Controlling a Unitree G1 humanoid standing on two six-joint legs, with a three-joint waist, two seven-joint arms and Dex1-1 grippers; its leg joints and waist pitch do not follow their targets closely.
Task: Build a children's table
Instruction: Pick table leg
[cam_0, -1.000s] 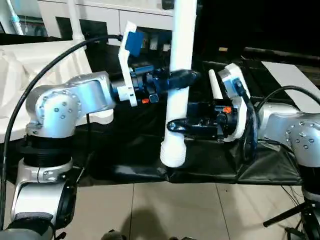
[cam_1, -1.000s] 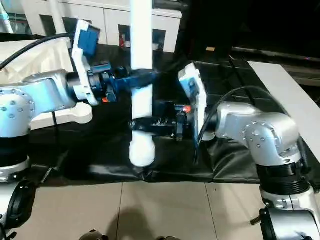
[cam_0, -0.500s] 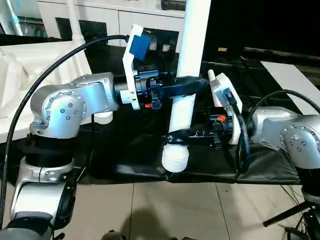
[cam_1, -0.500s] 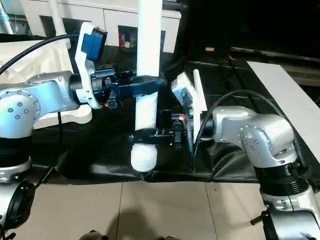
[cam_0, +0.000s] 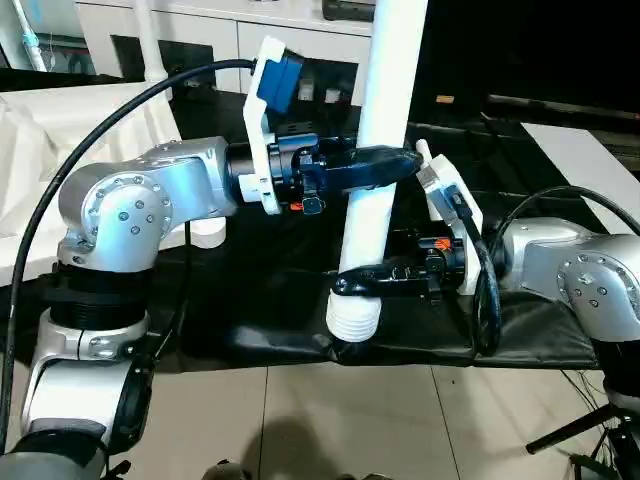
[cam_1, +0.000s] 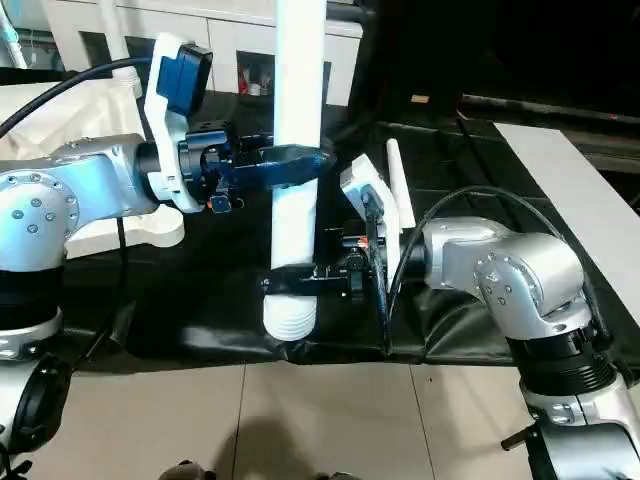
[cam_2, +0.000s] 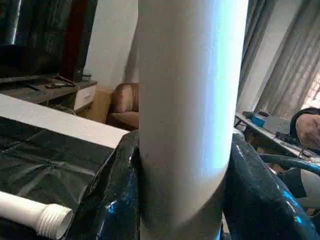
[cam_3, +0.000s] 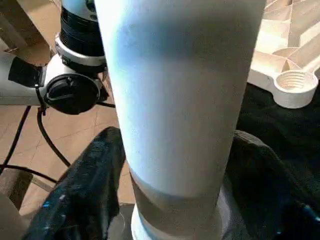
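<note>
Leg in hand: I hold one white tube leg (cam_0: 375, 175) nearly upright in front of me, its ribbed threaded end (cam_0: 354, 322) pointing down just above the near edge of the black sheet (cam_0: 270, 300) on the work surface.
Left gripper (cam_0: 385, 163): my black fingers are clamped on the leg partway up, one finger (cam_2: 112, 200) pressed to each side of the tube.
Right gripper (cam_0: 360, 279): closed around the same leg lower down, just above the threaded end; fingers (cam_3: 85, 195) wrap both sides.
Tabletop (cam_0: 60, 160): white, ribbed underside up, lying to my left on the surface; a round corner socket (cam_3: 294, 86) sits at its edge, well apart from the leg I hold.
Second leg (cam_2: 30, 214): another white tube lies flat on the black sheet, threaded end visible.
Background: white cabinet (cam_0: 200, 30) with glass doors beyond the table; tiled floor (cam_0: 330, 420) below.
</note>
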